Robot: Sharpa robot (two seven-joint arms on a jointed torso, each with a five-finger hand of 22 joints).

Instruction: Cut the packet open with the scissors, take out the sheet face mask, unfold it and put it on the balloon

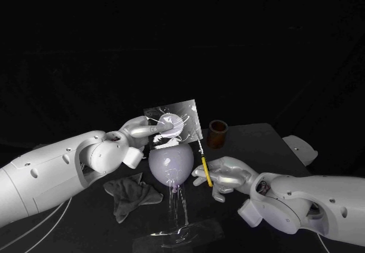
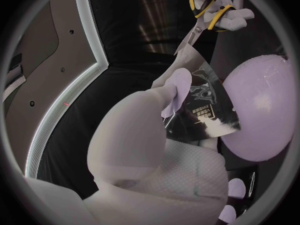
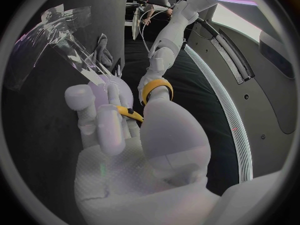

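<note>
My left hand (image 1: 141, 128) holds the shiny packet (image 1: 172, 122) up just above the pale purple balloon (image 1: 170, 161). In the left wrist view its thumb (image 2: 177, 90) presses on the packet (image 2: 203, 107), with the balloon (image 2: 262, 115) close beside it. My right hand (image 1: 222, 177) grips the yellow-handled scissors (image 1: 205, 167), blades pointing up at the packet's right edge. From the left wrist the scissors (image 2: 199, 27) reach the packet's corner, held by the right hand (image 2: 228, 10). In the right wrist view the yellow handles (image 3: 155, 88) sit on the fingers of the right hand (image 3: 119, 130).
The balloon stands on a clear plastic stand (image 1: 179, 219) near the table's front. A dark cloth (image 1: 131, 193) lies to its left. A brown cup (image 1: 218, 133) stands behind the scissors, and a white object (image 1: 301, 148) lies at the table's right edge.
</note>
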